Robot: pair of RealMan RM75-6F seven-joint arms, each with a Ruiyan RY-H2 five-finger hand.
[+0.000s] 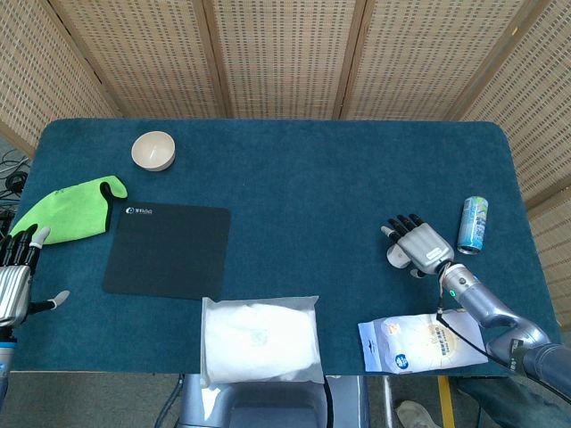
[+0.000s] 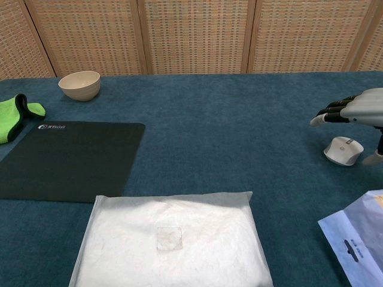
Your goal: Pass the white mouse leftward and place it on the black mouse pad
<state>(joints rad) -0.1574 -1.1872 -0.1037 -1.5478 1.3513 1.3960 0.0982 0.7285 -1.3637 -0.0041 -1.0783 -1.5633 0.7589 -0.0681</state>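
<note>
The white mouse (image 2: pixel 343 150) lies on the cloth at the right edge of the chest view, not yet gripped. The right hand (image 2: pixel 359 107) hovers just above it with fingers spread, apparently poised to close on it. The black mouse pad (image 1: pixel 167 250) sits well apart at centre left, near the idle, spread-fingered left hand (image 1: pixel 15 283), likely the receiver.

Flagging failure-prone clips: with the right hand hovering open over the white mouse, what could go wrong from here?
1. The right hand is above the white mouse, not on it; closing off-centre could knock it toward the plastic bag.
2. The black mouse pad lies far across the table, and the left hand waits at the edge, so the handover may drop it.
</note>
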